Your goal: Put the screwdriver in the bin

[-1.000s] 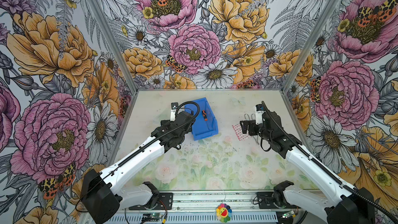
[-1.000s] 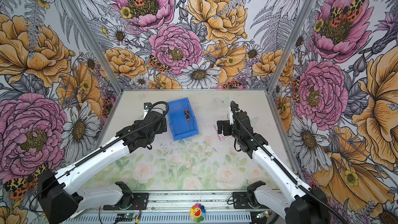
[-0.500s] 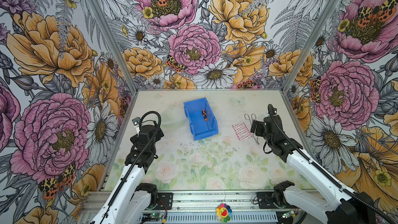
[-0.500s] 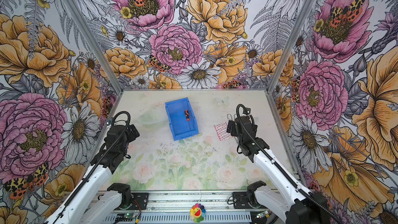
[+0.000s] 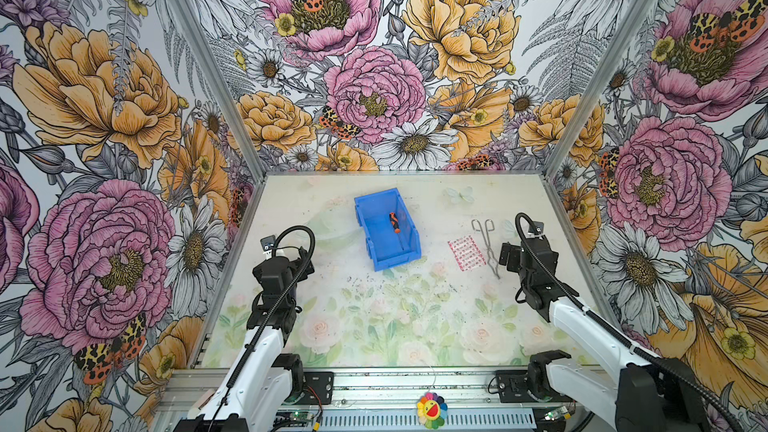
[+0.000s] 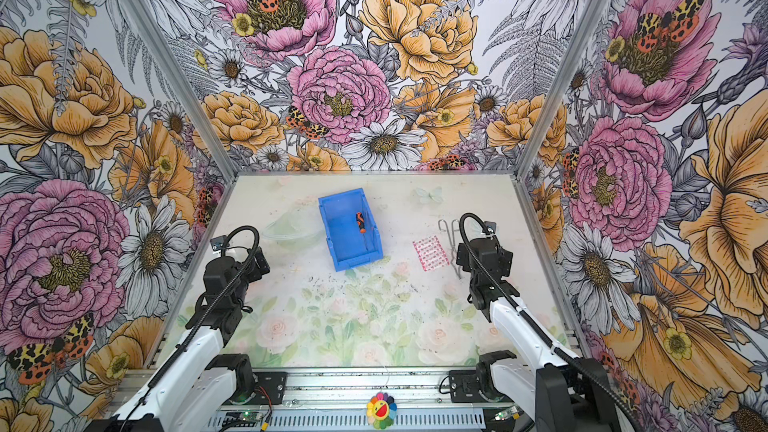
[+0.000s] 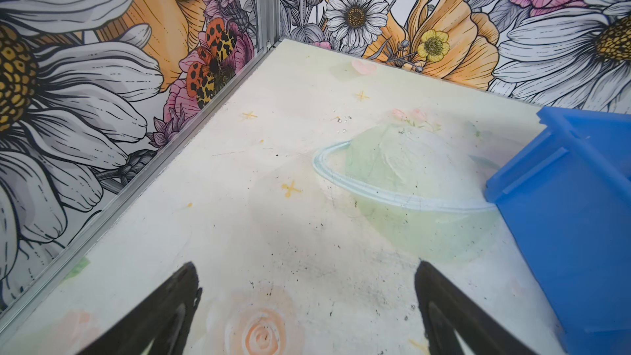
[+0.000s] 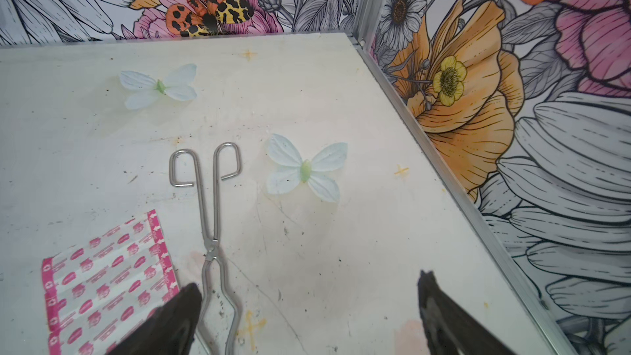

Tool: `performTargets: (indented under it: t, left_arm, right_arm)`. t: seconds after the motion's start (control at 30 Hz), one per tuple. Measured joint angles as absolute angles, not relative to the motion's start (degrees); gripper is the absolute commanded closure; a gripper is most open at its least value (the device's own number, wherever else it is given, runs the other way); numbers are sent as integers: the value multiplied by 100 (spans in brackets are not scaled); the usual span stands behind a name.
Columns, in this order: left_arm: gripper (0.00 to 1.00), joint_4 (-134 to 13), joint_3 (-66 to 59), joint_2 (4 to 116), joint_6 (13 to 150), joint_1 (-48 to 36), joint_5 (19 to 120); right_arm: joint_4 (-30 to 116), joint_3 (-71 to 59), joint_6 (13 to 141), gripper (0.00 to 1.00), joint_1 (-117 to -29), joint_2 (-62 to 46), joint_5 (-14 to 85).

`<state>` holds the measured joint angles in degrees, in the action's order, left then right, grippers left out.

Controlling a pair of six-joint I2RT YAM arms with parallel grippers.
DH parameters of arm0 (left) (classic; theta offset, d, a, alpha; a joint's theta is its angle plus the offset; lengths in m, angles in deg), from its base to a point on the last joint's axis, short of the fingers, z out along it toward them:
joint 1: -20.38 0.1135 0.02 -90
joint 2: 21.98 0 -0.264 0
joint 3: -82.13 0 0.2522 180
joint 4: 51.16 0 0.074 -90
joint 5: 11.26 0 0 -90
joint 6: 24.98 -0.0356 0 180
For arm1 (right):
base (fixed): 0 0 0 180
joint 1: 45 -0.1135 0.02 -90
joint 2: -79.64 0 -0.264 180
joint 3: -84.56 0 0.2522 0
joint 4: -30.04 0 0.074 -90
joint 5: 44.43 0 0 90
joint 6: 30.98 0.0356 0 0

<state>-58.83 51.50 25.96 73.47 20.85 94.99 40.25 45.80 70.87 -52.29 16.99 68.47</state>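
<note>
The screwdriver (image 5: 394, 223) (image 6: 360, 222), with its orange-and-black handle, lies inside the blue bin (image 5: 380, 238) (image 6: 343, 243) at the middle back of the table, along its right wall. My left gripper (image 7: 305, 268) hovers open over bare table, left of and nearer than the bin, whose outer wall (image 7: 563, 227) shows in the left wrist view. In both top views its head (image 5: 301, 270) sits well clear of the bin. My right gripper (image 8: 309, 278) is open and empty over the table at the right (image 5: 509, 257).
Silver tongs (image 8: 213, 233) (image 5: 488, 249) lie on the table beside one finger of the right gripper. A pink-patterned packet (image 8: 106, 278) (image 5: 466, 252) lies next to them. Metal wall rails border the table on both sides.
The left arm has pulled back from the bin toward the front left. The right arm has drawn back a little to the right. The screwdriver stays in the bin.
</note>
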Motion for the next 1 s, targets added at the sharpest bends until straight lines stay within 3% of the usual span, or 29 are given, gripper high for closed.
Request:
performTargets:
  t: [0.47, 1.0]
  left_arm:
    - [1, -3859, 5035, 4821, 7292, 2139, 9466]
    - [1, -1733, 4667, 6618, 6781, 2163, 8846]
  right_arm:
    - [2388, 4598, 6829, 1, -4770, 375, 6576]
    - [1885, 3868, 6661, 0, -4611, -528, 6182]
